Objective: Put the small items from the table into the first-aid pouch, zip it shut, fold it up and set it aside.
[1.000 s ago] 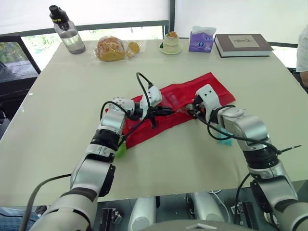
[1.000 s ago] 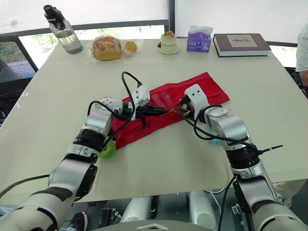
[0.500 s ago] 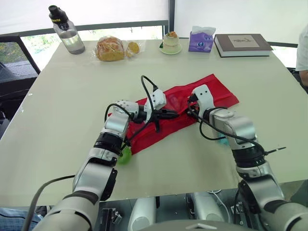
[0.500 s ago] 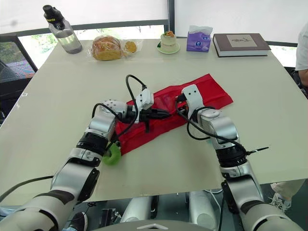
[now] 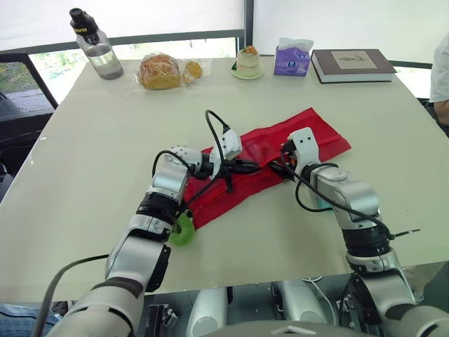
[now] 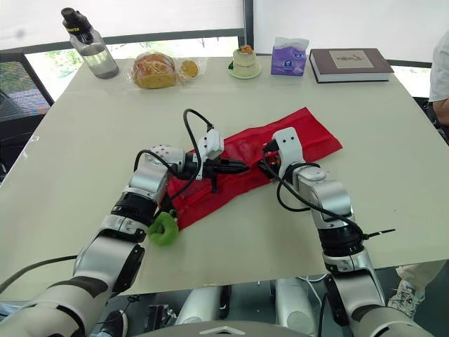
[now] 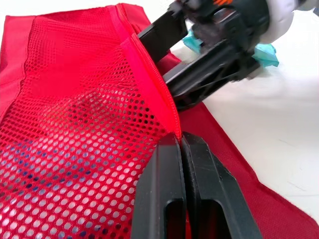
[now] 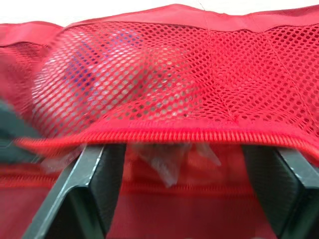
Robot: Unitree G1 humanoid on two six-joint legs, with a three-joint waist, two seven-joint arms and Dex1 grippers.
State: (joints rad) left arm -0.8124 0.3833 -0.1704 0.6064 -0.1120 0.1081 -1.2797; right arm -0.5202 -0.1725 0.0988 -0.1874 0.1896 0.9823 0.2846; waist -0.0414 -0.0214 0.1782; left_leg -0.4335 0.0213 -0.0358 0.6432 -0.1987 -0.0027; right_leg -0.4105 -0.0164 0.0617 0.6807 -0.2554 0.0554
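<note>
The red first-aid pouch lies unfolded in the middle of the table, mesh pocket up. My left gripper is shut on the pocket's zipper edge, holding it raised. My right gripper faces it at the pocket mouth, open, with its fingers wide apart just under the zipper edge. A clear packet lies between those fingers. Blurred items show through the mesh. A green ring-shaped item rests by my left forearm. A teal item lies on the table beside my right arm.
Along the far edge stand a water bottle, bagged bread, a small cake on a saucer, a tissue pack and a book. A person's sleeve shows at the right edge.
My left gripper has drawn the pocket edge slightly right. My right gripper opened wider at the pocket mouth. The green item now shows more fully beside my left forearm.
</note>
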